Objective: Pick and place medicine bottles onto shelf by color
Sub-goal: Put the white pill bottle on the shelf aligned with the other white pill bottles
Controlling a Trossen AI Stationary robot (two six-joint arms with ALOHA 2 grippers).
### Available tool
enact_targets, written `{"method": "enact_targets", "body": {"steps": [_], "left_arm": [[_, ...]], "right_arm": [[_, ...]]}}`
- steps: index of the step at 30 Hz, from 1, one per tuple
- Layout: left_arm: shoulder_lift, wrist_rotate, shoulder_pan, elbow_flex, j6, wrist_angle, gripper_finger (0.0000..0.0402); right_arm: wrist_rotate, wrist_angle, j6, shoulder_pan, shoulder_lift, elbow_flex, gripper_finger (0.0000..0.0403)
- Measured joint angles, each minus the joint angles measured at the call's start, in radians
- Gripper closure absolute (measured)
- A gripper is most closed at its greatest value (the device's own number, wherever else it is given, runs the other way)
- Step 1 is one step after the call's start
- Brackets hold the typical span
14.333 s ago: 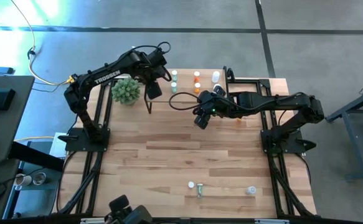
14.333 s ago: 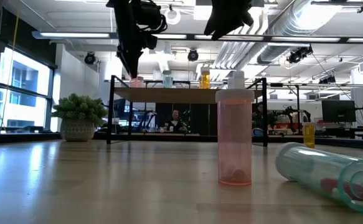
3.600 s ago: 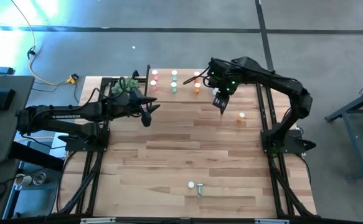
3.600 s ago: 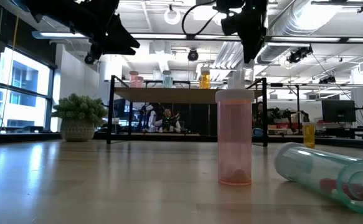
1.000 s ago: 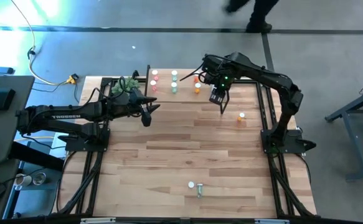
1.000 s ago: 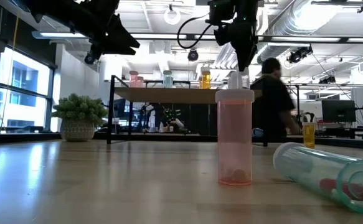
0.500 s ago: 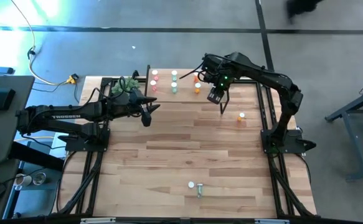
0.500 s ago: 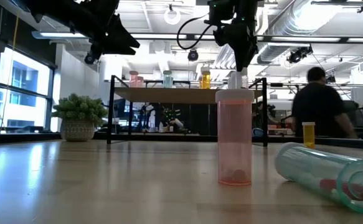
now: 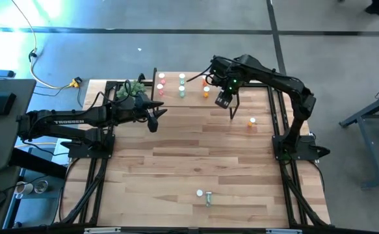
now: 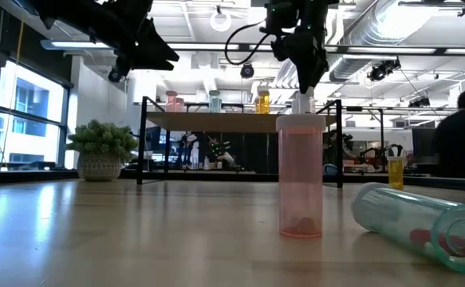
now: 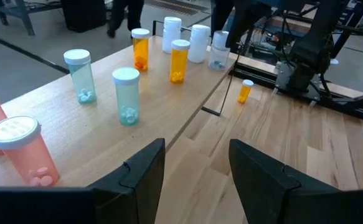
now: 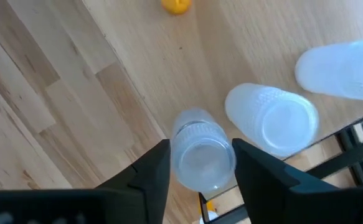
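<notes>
Clear bottle [image 12: 201,155] apparently gripped by right end effector [image 12: 198,163] | right arm moved | left end effector [image 11: 195,163] open, empty, moved

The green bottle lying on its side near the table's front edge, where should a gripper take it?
Come straight down and close across the green bottle's body: lying flat, its sides are the open faces. Probably grip away from the upright pink bottle standing close beside it.

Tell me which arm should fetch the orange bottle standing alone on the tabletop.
Right. The right gripper hangs over the shelf end nearest the orange bottle; the left gripper waits across the table.
</notes>
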Motion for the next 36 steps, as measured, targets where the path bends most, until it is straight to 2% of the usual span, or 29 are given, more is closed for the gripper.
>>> {"method": "enact_targets", "body": {"steps": [4, 22, 36], "left_arm": [[0.000, 0.000, 0.000, 0.000, 0.000, 0.000, 0.0232], [0.000, 0.000, 0.000, 0.000, -0.001, 0.000, 0.0232], [0.000, 0.001, 0.000, 0.000, -0.001, 0.000, 0.0232]], "right_arm": [[0.000, 0.000, 0.000, 0.000, 0.000, -0.002, 0.0229], [0.006, -0.001, 0.000, -0.004, -0.007, 0.001, 0.0226], [0.006, 0.000, 0.000, -0.012, -0.073, 0.002, 0.0226]]}}
